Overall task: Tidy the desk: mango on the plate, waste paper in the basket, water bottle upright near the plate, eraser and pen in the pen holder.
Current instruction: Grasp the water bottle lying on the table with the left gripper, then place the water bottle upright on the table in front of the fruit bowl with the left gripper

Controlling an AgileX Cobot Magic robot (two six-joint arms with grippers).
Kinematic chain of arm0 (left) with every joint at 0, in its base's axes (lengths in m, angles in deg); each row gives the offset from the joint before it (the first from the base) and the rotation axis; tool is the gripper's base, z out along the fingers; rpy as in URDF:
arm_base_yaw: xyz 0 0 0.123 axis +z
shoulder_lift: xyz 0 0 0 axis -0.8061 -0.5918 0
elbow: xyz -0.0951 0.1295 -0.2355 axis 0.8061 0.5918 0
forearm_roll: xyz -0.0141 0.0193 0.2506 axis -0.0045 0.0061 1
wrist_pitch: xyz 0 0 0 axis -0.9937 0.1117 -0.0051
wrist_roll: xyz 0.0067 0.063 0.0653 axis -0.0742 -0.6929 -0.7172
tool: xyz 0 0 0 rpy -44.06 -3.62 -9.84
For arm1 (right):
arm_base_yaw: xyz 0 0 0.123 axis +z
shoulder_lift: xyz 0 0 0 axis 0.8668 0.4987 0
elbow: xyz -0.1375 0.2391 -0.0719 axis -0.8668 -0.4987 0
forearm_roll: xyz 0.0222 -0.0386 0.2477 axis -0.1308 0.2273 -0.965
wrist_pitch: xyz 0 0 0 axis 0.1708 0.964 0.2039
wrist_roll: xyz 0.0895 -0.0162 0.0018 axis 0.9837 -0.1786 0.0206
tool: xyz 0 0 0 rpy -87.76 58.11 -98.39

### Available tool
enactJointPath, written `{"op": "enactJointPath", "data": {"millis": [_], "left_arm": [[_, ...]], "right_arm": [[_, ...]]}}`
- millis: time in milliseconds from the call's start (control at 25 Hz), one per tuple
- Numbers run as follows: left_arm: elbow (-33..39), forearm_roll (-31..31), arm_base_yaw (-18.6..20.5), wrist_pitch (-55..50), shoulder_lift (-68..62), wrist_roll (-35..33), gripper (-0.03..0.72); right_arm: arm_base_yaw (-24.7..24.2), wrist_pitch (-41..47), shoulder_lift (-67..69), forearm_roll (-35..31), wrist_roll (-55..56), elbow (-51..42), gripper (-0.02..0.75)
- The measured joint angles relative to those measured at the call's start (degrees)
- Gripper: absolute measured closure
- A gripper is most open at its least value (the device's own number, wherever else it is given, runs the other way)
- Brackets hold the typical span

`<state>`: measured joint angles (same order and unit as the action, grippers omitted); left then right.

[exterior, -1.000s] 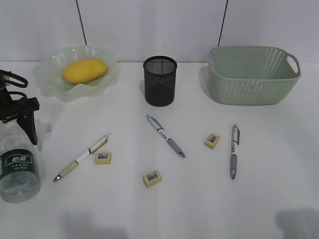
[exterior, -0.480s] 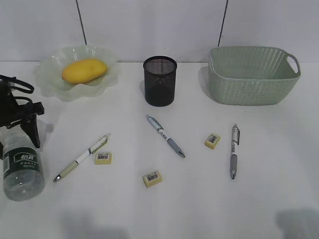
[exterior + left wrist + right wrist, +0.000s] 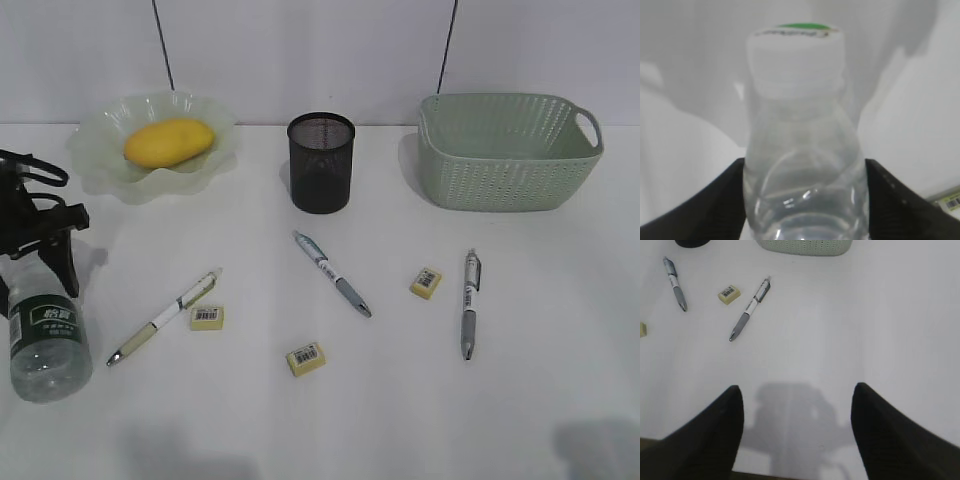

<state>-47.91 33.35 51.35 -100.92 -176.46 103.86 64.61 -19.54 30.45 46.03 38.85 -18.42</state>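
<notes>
The water bottle [image 3: 45, 340] lies on the desk [image 3: 400, 400] at the far left, cap toward the back. My left gripper [image 3: 40, 272] is shut on its shoulder just below the white cap [image 3: 796, 60], and both black fingers [image 3: 715, 205] press its clear sides [image 3: 800, 165]. The mango [image 3: 168, 141] lies in the plate [image 3: 100, 165] at the back left. Three pens [image 3: 165, 316] [image 3: 332, 272] [image 3: 468, 303] and three erasers [image 3: 207, 317] [image 3: 305, 358] [image 3: 426, 282] lie loose on the desk. The pen holder [image 3: 321, 162] stands at the back centre, the basket [image 3: 510, 150] at the back right. My right gripper [image 3: 797, 405] hangs open over bare desk. The waste paper is out of view.
The right wrist view shows a pen [image 3: 750, 307], an eraser [image 3: 729, 294] and another pen [image 3: 675, 282] ahead of the open fingers, with the basket's edge [image 3: 805, 245] at the top. Two thin cables hang down the back wall.
My left gripper's fingers have drawn in onto the bottle. The bottle has shifted slightly to the right with its cap end turned. The right arm has not moved.
</notes>
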Motion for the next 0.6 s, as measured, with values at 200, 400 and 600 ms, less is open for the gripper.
{"op": "enactJointPath", "data": {"millis": [200, 400, 600], "left_arm": [[0.0, 0.69, 0.0, -1.96, 0.48, -1.22, 0.19], [0.0, 3.25, 0.0, -3.15, 5.62, -2.29, 0.19], [0.0, 4.28, 0.0, -0.26, 13.02, -2.46, 0.19]], "right_arm": [[0.0, 0.0, 0.0, 0.0, 0.0, 0.0, 0.207], [0.0, 0.0, 0.0, 0.02, 0.0, 0.0, 0.208], [0.0, 0.0, 0.0, 0.02, 0.0, 0.0, 0.208]]}}
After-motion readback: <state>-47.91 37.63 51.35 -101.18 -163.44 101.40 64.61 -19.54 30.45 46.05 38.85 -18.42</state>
